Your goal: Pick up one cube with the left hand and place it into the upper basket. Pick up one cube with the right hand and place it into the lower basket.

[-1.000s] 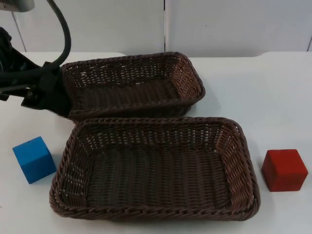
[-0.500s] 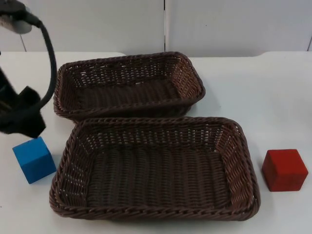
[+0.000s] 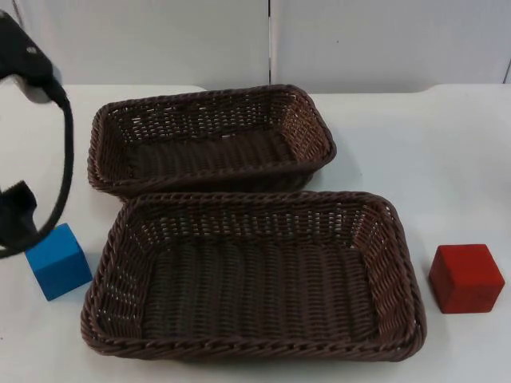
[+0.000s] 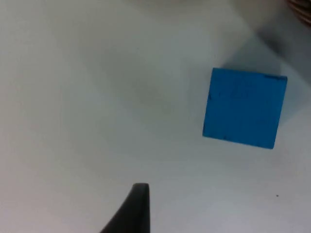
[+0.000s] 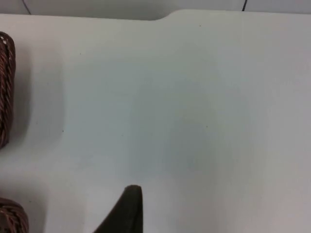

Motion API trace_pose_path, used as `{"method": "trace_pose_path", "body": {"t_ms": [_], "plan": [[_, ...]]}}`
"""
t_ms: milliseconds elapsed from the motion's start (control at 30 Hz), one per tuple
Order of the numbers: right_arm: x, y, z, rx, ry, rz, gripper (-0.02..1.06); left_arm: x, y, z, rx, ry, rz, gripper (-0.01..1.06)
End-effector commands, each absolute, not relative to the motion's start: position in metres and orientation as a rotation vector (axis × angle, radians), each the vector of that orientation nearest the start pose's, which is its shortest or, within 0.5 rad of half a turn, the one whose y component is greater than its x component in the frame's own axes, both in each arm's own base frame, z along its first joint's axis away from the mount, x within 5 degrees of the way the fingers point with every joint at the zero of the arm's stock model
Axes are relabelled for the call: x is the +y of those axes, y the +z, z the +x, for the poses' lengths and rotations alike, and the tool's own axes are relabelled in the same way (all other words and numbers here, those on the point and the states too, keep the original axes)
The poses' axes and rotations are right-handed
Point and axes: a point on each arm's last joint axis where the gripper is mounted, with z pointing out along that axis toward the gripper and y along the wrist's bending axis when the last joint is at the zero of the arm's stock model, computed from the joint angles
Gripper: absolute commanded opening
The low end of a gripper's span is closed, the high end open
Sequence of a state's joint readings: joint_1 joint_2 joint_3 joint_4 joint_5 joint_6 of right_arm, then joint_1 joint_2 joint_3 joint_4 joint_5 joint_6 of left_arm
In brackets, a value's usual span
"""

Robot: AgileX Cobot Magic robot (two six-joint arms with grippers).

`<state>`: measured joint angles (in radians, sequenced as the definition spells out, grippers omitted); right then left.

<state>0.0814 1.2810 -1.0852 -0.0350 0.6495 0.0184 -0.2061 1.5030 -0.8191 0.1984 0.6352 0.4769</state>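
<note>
I am looking at a white table top (image 3: 415,136) that is carrying two brown wicker baskets. The lower basket (image 3: 252,275), the bigger one, is sitting at the near side of the table, and the upper basket (image 3: 211,140) is sitting just behind it at the far side, their rims touching or almost touching. Both baskets are holding nothing.

The red cube (image 3: 465,278) is resting on the table to the right of the lower basket, near it but apart. The blue cube (image 3: 58,261) is resting on the table just beside the lower basket's left rim.

My left gripper (image 3: 16,223) is hanging at the left edge, right above and behind the blue cube, overlapping its far corner in the top view. In the left wrist view I am seeing the blue cube (image 4: 244,108) lying free on the table, apart from one black fingertip (image 4: 138,206). I cannot tell how the left fingers are standing.

In the right wrist view one fingertip (image 5: 127,209) is pointing over bare table beside a basket rim (image 5: 6,82); whether those fingers are spread I cannot tell.
</note>
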Motion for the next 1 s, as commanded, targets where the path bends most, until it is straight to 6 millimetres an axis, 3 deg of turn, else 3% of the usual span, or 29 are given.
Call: {"method": "trace_pose_path", "body": {"t_ms": [0,167,533,967], "plan": [[0.019,0.342,0.274,2.298,-0.008,-0.115,1.05,-0.047,0.185,0.274,2.562,0.276,1.230,1.05],[0.019,0.342,0.274,2.301,-0.008,-0.114,1.05,-0.046,0.163,0.281,2.565,0.324,1.374,1.05],[0.019,0.341,0.274,2.302,-0.008,-0.114,1.05,-0.050,0.120,0.299,2.473,0.345,1.510,1.05],[0.019,0.341,0.274,2.301,-0.014,-0.128,1.05,-0.053,0.088,0.305,2.446,0.315,1.582,1.05]]}}
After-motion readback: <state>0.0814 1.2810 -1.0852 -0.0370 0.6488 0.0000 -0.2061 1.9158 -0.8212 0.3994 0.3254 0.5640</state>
